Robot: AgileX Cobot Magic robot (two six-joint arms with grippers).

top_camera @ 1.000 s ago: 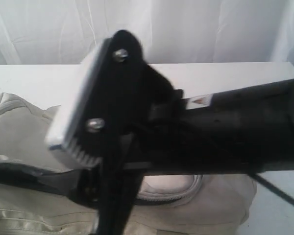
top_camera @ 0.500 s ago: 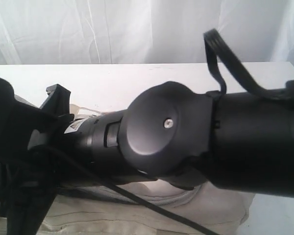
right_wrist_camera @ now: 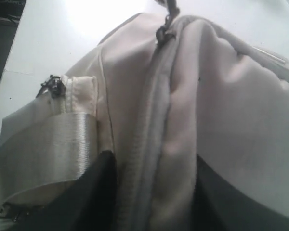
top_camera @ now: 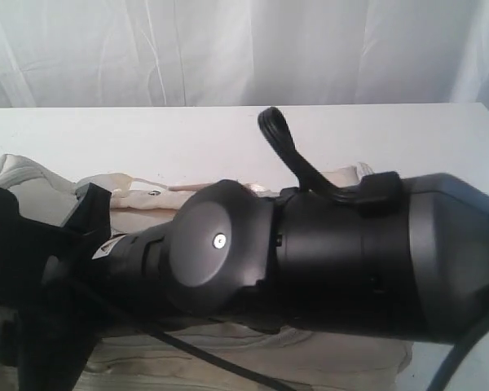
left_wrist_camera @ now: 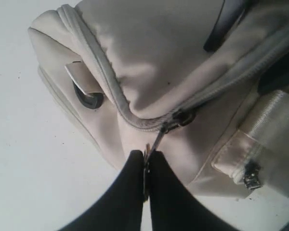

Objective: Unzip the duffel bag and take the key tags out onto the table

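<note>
Left wrist view: left gripper (left_wrist_camera: 145, 162) pinches the thin metal zipper pull (left_wrist_camera: 156, 142) at six o'clock on the soft, probably limp cream-white fabric duffel bag (left_wrist_camera: 168, 62); right gripper (right_wrist_camera: 154, 162) squeezes its ridge, bracing.

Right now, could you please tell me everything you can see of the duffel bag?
The duffel bag is cream-white fabric, slumped on the white table. A grey zipper track runs along its top; a pale webbing strap and a black D-ring sit near its end. The left gripper pinches the zipper pull; the right gripper clamps a fold around the track. In the exterior view the right arm hides most of it.
</note>
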